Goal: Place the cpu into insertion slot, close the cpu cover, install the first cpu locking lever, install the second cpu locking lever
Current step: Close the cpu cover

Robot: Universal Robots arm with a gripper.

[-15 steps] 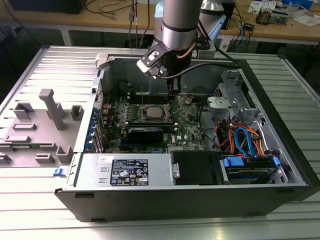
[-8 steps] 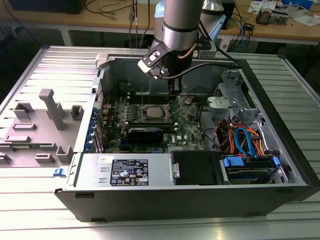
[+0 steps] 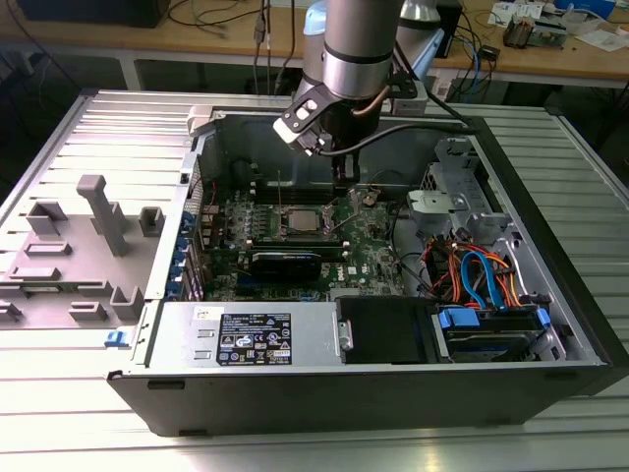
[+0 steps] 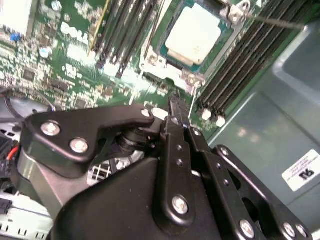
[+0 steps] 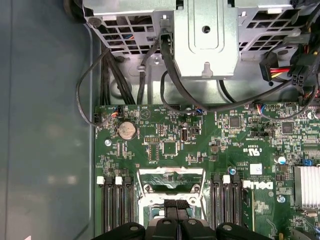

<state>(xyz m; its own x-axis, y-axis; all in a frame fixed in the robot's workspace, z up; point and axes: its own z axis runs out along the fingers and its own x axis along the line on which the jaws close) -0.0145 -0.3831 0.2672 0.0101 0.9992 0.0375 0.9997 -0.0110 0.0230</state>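
The tool [image 4: 175,104] hangs just short of the insertion slot [image 4: 152,60], its fingers pressed together with nothing between them. Past the fingertips, the cpu [image 4: 196,34] lies flat inside the slot. Its dull silver top is fully bare, with a thin green margin around it, so the placing step looks done. In the first wrist view the cpu cover [image 5: 171,171], a thin silvery frame, seems raised at the slot's far edge, not yet closed. A thin wire lever [image 4: 277,21] juts free from a slot corner, so the locking looks still to do.
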